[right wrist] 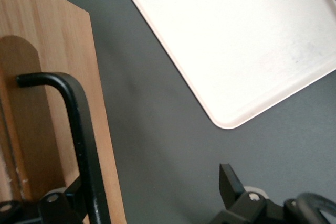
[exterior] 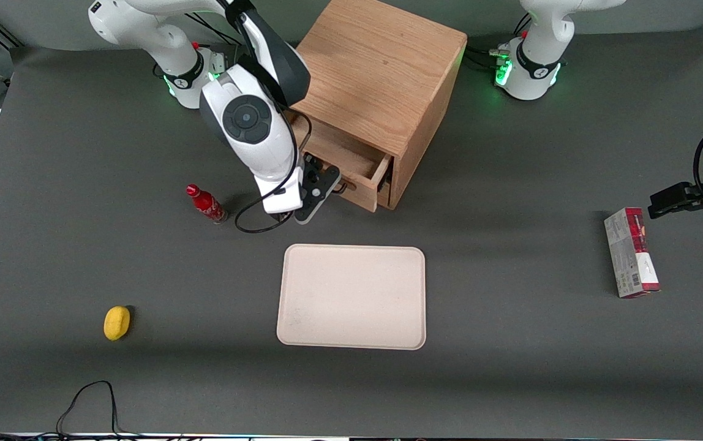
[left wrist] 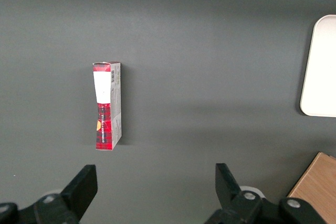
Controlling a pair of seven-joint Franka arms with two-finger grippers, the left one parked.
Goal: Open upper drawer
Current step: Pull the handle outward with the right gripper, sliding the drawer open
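Observation:
The wooden cabinet [exterior: 376, 73] stands at the back of the table. Its upper drawer [exterior: 345, 156] is pulled partly out, and its open inside shows from above. My right gripper [exterior: 322, 185] is at the drawer's front, nearer the front camera than the cabinet. In the right wrist view the drawer's oak front [right wrist: 52, 77] and its black wire handle [right wrist: 79, 129] are close up. The gripper [right wrist: 152, 184] is open. One finger [right wrist: 65, 200] lies against the handle and the other finger [right wrist: 229, 182] stands apart over bare table. The lower drawer is hidden.
A beige tray [exterior: 351, 331] lies nearer the front camera than the cabinet; it also shows in the right wrist view [right wrist: 236, 40]. A red bottle [exterior: 206, 204] lies beside the gripper. A yellow object [exterior: 117, 323] and a red-and-white box [exterior: 631, 252] lie toward opposite table ends.

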